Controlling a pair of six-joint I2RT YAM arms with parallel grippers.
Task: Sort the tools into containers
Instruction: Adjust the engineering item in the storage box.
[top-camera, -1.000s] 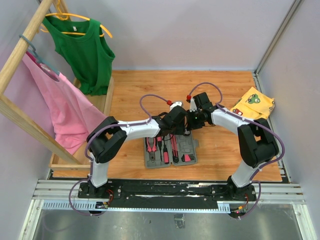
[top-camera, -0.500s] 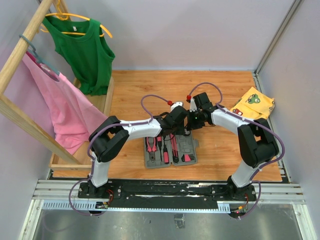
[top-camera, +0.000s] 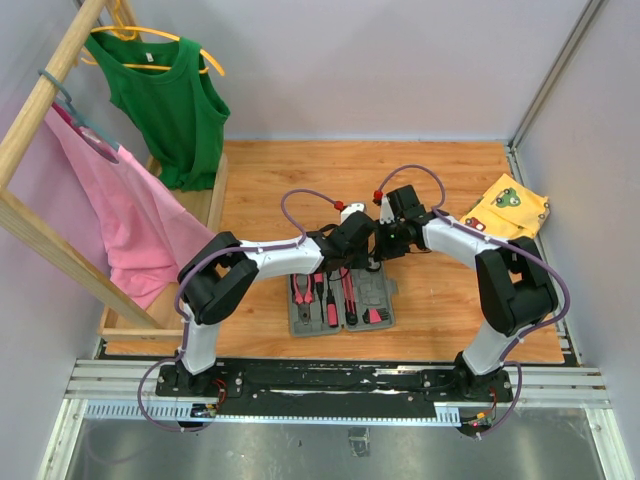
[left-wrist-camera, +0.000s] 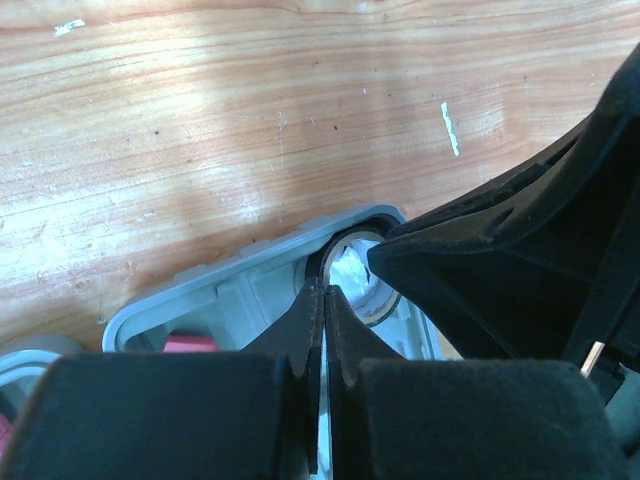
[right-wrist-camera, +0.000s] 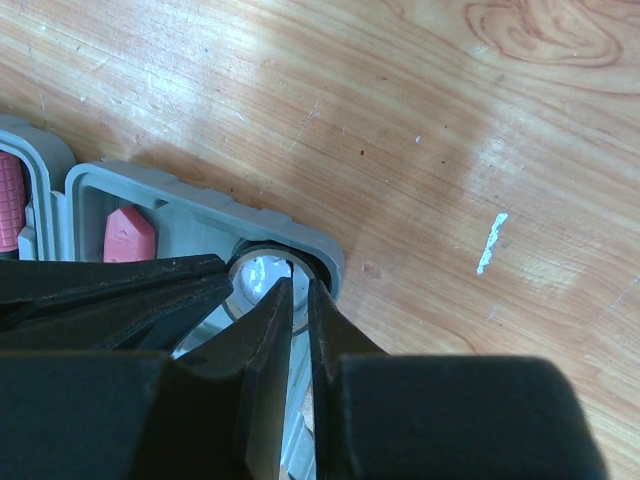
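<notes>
Left wrist, left hand (left-wrist-camera: 322, 292) pinched, over case (left-wrist-camera: 190, 293)

Both are the same build: the left arm (top-camera: 268, 258) and the right arm (top-camera: 455, 236) have smooth white link shells with chunky black joint housings. A thin purple cable (top-camera: 298, 191) runs loose along each one in big loops. There are little red caps (top-camera: 378, 194) by the wrists, mid-frame. Up close, the left gripper (left-wrist-camera: 322, 290) and the right gripper (right-wrist-camera: 298, 285) are plain matte black, with blocky bodies low in frame and fingers tapering to thin wedge tips.
</notes>
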